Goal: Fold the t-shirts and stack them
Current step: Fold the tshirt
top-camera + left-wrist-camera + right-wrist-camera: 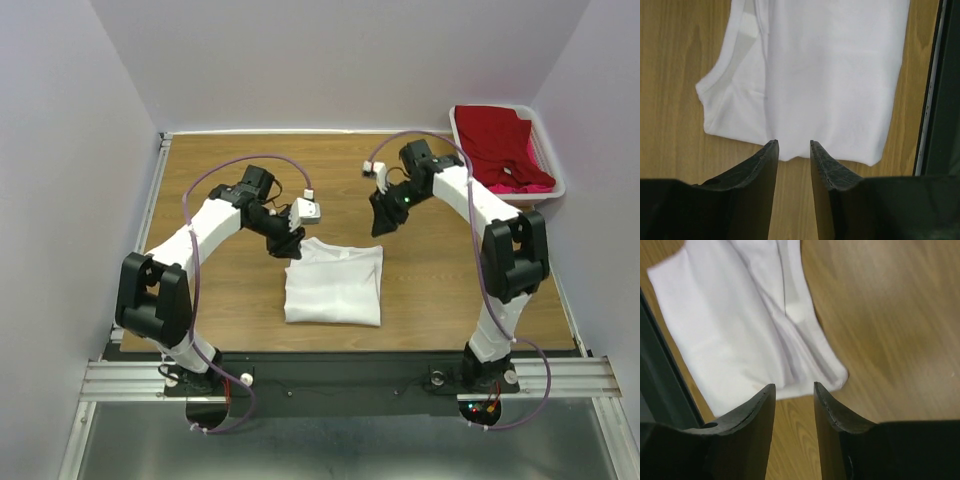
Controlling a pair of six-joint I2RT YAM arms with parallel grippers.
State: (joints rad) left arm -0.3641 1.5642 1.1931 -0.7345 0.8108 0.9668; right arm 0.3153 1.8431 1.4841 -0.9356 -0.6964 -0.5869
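White tee lies folded at frame centre, red tee & pink tee in basket upper right; L gripper & R gripper hover by its top corners, jaws spread, empty; cloth looks soft, light, floppy, so pinch doubled edges

Robot lab test cell, plain pale walls boxing in a wooden table, aluminium rail, purple cables

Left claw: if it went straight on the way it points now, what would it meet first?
Likely the white t-shirt, whose folded edge lies just ahead of the left claw; possibly table first, depth unclear.
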